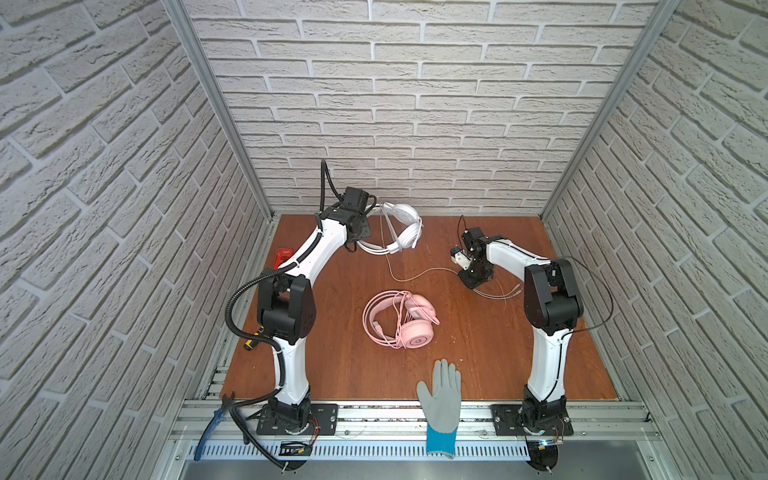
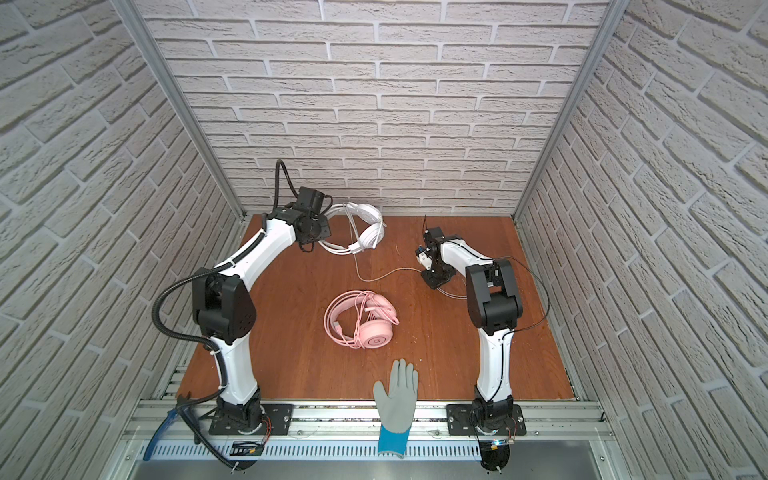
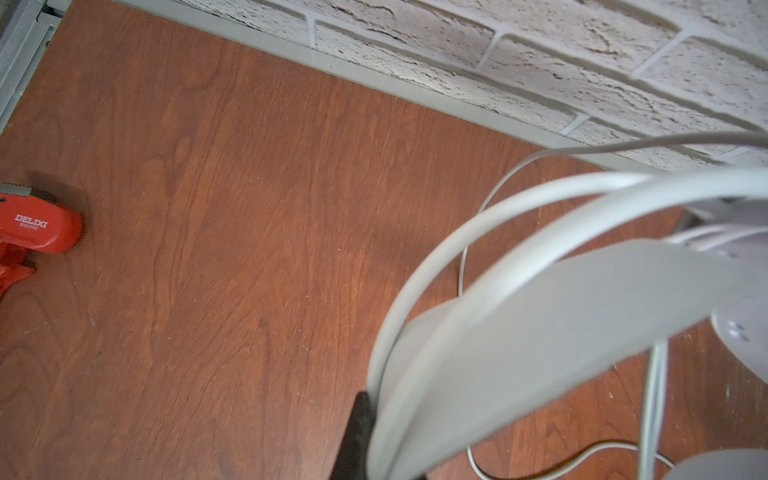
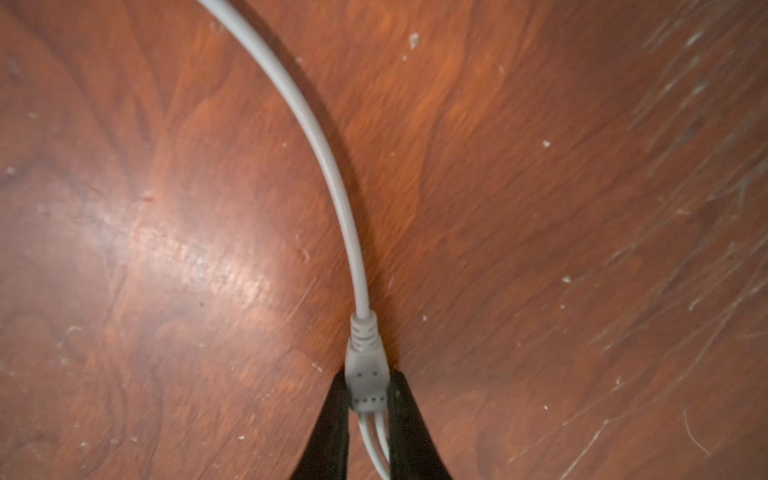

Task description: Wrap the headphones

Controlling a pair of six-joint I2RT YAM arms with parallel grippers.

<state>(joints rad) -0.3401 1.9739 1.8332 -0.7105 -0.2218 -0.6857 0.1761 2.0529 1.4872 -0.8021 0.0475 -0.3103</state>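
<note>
Left gripper (image 1: 357, 241) half hidden, clamped on white headset (image 1: 405, 230) headband. Right gripper (image 4: 368, 395) pinches cable splitter (image 4: 365, 374). Red tool (image 1: 284, 257) partly behind left arm (image 1: 320, 249). Pink headset (image 1: 401, 318) mid-frame.

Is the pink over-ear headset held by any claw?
No, the pink over-ear headset lies free on the brown wooden table, touched by nothing.

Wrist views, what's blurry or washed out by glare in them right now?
Left wrist view: the white headphones headband looms close and out of focus, while the table behind it is sharp. Right wrist view: a glare patch on the wood, the white cable is sharp, and the far side is smeared.
</note>
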